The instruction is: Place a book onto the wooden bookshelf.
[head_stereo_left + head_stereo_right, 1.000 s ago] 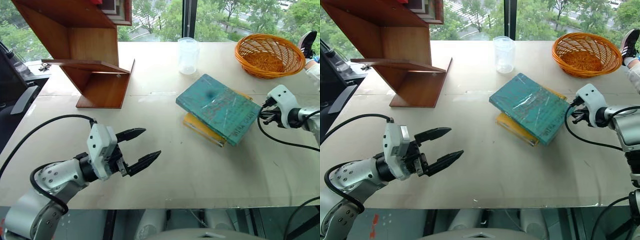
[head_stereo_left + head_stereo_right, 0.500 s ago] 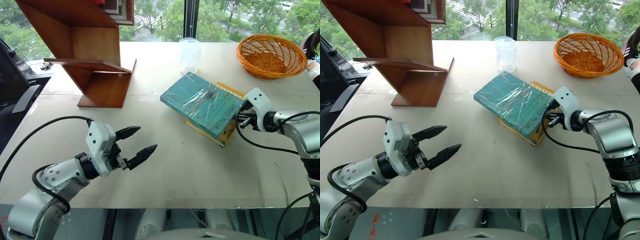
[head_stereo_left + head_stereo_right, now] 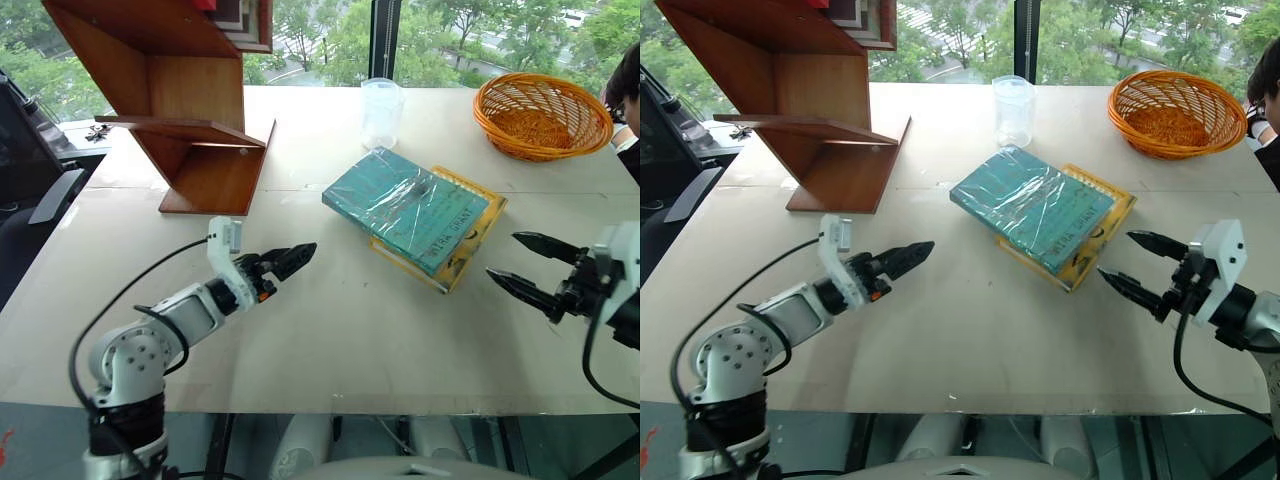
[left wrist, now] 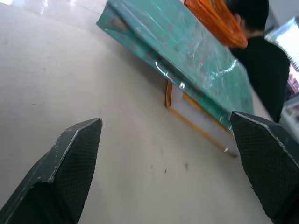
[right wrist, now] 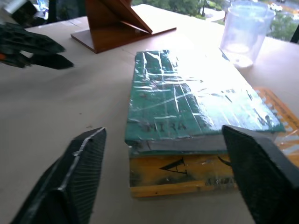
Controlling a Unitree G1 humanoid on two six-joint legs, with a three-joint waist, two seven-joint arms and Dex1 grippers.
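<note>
Head views: the book (image 3: 408, 207) lies flat on the yellow book (image 3: 468, 242), mid-table toward the right edge; wooden bookshelf (image 3: 175, 95) at the far left corner.
Head views, grippers: left gripper (image 3: 283, 262) and right gripper (image 3: 1145, 269) both empty, on opposite sides of the stack.
Left wrist view: fingers (image 4: 70, 163) spread wide, book ahead.
Right wrist view: fingers (image 5: 77, 172) apart, stack's near end between them, untouched.

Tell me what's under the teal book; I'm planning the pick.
A yellow book lies under the teal book, sticking out on the right gripper's side. Its cover is mostly hidden, so I can't tell what it shows.
</note>
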